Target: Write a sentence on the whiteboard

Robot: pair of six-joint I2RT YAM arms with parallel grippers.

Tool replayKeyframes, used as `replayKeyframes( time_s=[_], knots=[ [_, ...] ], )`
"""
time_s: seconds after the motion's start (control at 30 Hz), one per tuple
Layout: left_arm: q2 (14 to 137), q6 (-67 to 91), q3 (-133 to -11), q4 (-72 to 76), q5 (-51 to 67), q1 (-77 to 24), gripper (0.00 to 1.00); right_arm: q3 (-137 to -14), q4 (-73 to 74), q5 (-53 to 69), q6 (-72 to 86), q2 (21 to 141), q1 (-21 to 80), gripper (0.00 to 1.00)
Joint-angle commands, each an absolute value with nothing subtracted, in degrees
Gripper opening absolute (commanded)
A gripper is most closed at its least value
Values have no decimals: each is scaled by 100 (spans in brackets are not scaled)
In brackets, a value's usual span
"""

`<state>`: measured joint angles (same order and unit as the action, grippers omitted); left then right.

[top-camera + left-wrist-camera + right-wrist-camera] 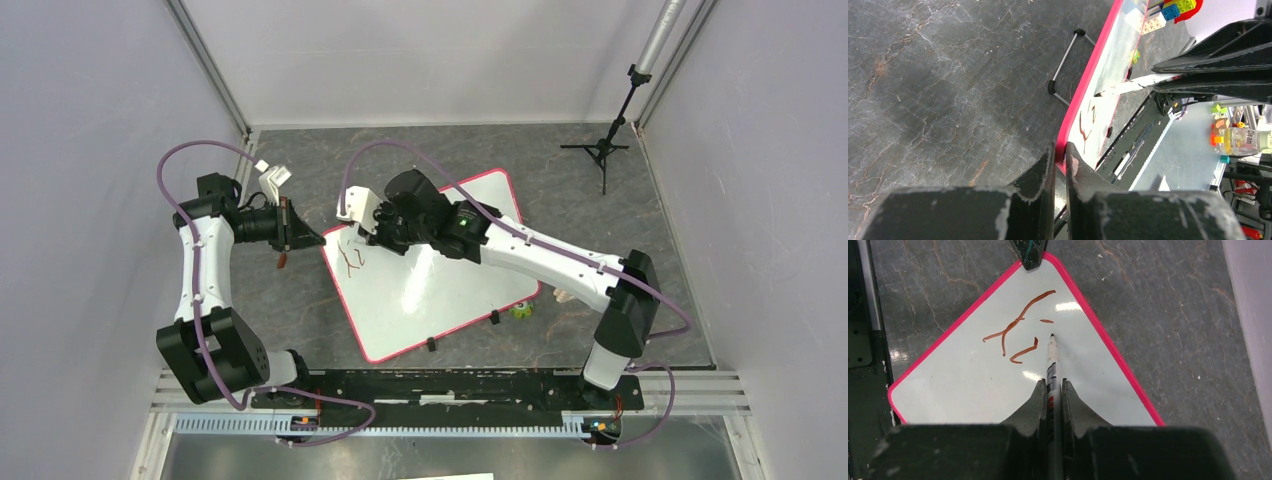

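Left gripper (1059,151) pinches the whiteboard (1108,95) at 1 corner; right gripper (1052,389) clamps a marker (1052,357), tip beside the sentence (1015,335).

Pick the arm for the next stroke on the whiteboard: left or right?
Right. The right hand grips the marker, tip poised beside the red-brown strokes on the whiteboard. The left hand holds no pen; it clamps the board's corner.

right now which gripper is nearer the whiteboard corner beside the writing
Left. The left gripper pinches that whiteboard corner; the right gripper holds a marker beyond the sentence.
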<state>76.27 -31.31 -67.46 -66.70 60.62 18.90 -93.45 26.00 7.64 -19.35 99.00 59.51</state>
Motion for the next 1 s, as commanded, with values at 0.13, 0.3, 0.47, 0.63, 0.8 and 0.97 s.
replayKeyframes(
  time_s=[0.13, 0.3, 0.47, 0.63, 0.8, 0.97],
  knots=[
    [7549, -3291, -6829, -6749, 6170, 1817, 14, -9251, 2487, 685, -1969, 9914, 5937, 0],
    [7537, -3287, -6829, -6748, 6164, 1819, 14, -9279, 2561, 721, -1960, 9765, 5933, 0],
    [7541, -3283, -6829, -6750, 6170, 1815, 14, -9112, 2549, 703, -1942, 9471, 5934, 0],
    [7527, -3270, -6825, -6750, 6170, 1818, 14, -8849, 2505, 646, -2002, 9325, 5934, 0],
    [7524, -3267, -6816, -6749, 6169, 1819, 14, -8785, 2456, 676, -2013, 9376, 5933, 0],
    [7503, -3263, -6812, -6750, 6161, 1820, 14, -8848, 2391, 668, -2021, 9472, 5933, 0]
  ],
)
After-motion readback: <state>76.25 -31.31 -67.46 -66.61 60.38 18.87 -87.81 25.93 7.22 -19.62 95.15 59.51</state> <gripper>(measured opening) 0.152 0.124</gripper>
